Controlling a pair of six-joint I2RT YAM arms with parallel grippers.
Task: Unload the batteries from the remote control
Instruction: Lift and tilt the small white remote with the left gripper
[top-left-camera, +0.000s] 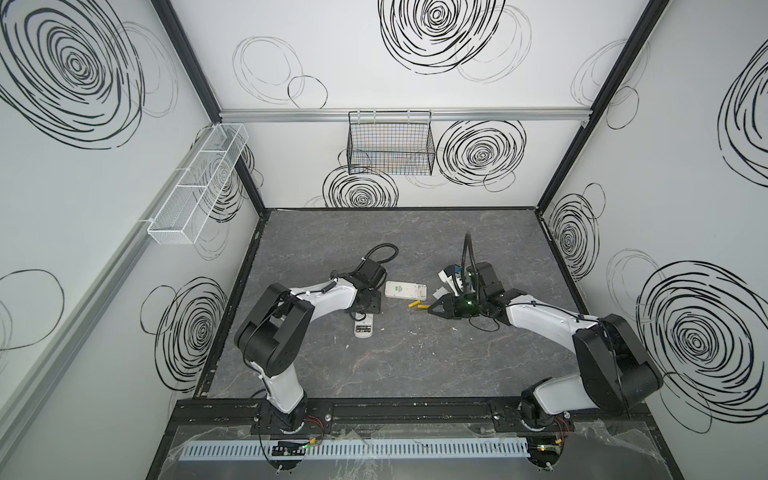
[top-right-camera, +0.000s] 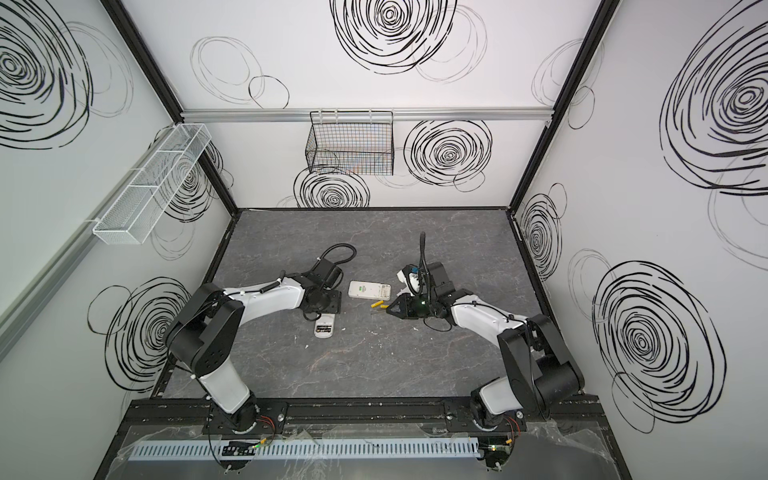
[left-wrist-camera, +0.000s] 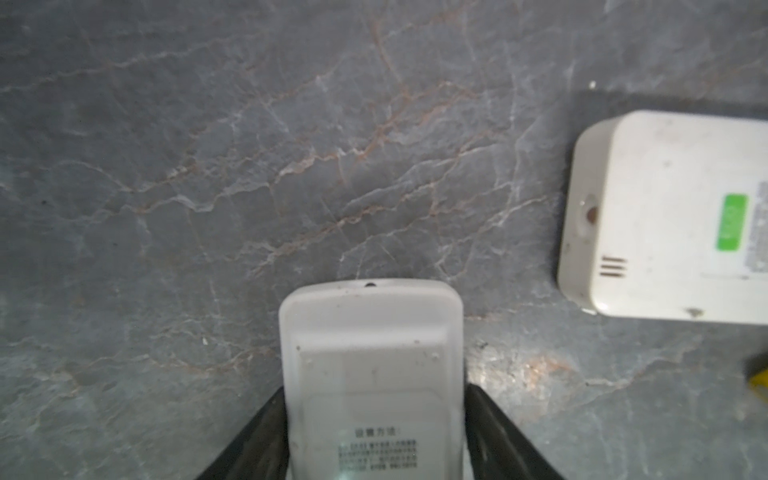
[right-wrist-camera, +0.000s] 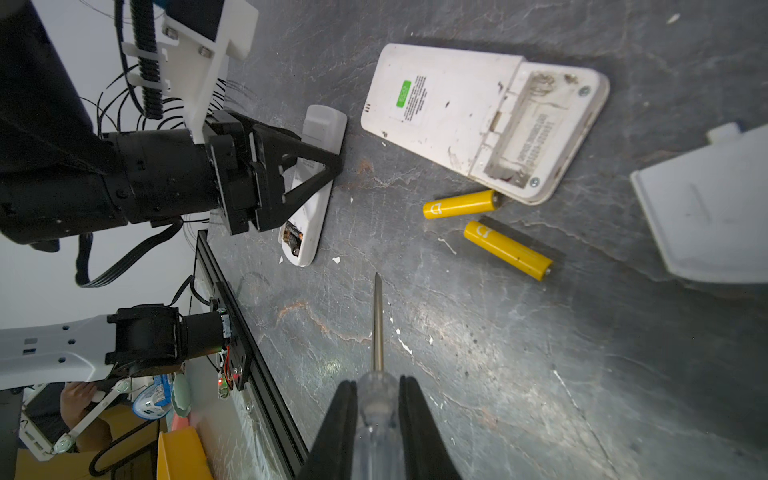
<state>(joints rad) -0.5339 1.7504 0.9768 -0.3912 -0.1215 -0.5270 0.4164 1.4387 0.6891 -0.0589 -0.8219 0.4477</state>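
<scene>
The left gripper (left-wrist-camera: 374, 388) is closing on the small remote (left-wrist-camera: 370, 332) at its long edges, with the black batteries (right-wrist-camera: 293, 241) seated in its open end. The right gripper (right-wrist-camera: 378, 388) is clenched on the screwdriver (right-wrist-camera: 378, 324), whose tip touches nothing. The yellow batteries (right-wrist-camera: 459, 204) lie loose just beside the open bay of the large remote (right-wrist-camera: 440, 104), mid-table (top-left-camera: 415, 374), with broad bare slate toward the front edge.

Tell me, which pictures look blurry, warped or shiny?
Left wrist view: the small remote near the lens is soft. Right wrist view: the screwdriver handle blurs, the yellow batteries stay crisp with shadows, the tabletop shows a pale sheen. In both top views: even light, walls splay outward.
</scene>
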